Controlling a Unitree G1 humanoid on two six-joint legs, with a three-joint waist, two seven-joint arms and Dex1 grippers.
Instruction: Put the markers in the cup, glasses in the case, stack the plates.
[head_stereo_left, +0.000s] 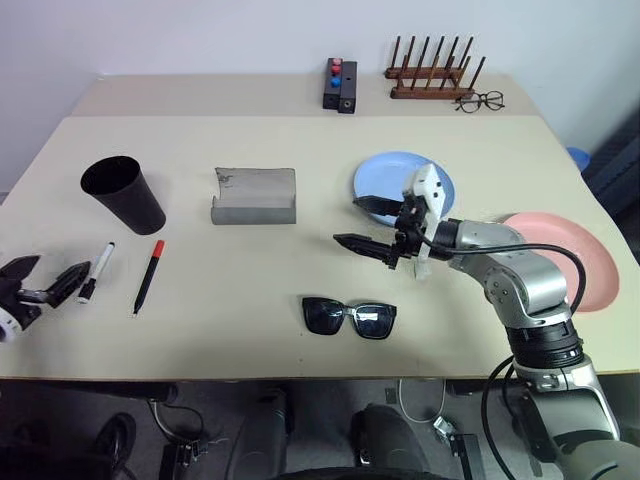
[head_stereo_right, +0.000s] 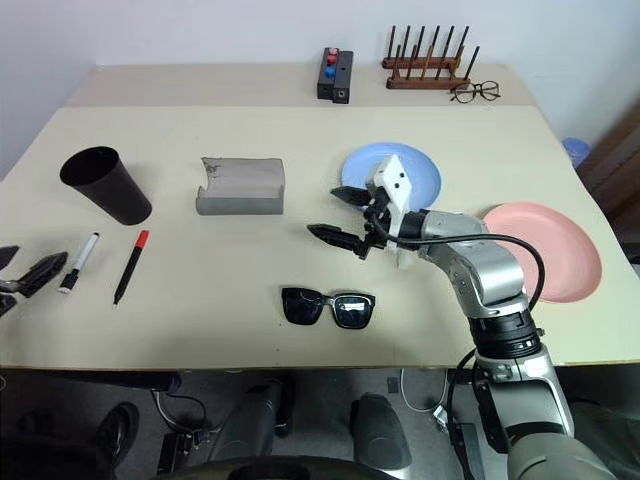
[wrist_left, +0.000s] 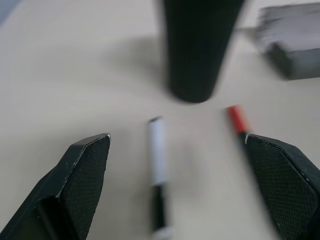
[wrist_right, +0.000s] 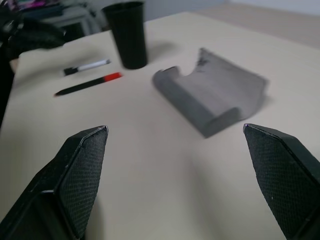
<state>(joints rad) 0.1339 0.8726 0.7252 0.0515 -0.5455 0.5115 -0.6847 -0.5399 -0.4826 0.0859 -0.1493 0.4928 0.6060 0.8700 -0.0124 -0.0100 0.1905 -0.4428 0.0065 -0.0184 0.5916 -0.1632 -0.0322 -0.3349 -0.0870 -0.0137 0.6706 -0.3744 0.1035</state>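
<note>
Beige tabletop (head_stereo_left: 250, 340) carries the black cup (head_stereo_left: 124, 193) at about ten o'clock, with two markers just below it, a white-barrelled marker (head_stereo_left: 97, 271) and a red-capped marker (head_stereo_left: 148, 277) side by side, and the grey case (head_stereo_left: 254, 195) lying open toward twelve. Black sunglasses (head_stereo_left: 350, 317) rest near six, the blue plate (head_stereo_left: 392, 183) at one and the pink plate (head_stereo_left: 570, 260) at three, well apart. Left gripper (head_stereo_left: 45, 281), at nine beside the markers, is spread wide and empty; right gripper (head_stereo_left: 368, 224), over the centre, is likewise spread and empty.

gripper (wrist_left: 182, 187) open | two markers (wrist_left: 158, 182) | cup (wrist_left: 197, 47) | case (wrist_left: 292, 37)
</note>
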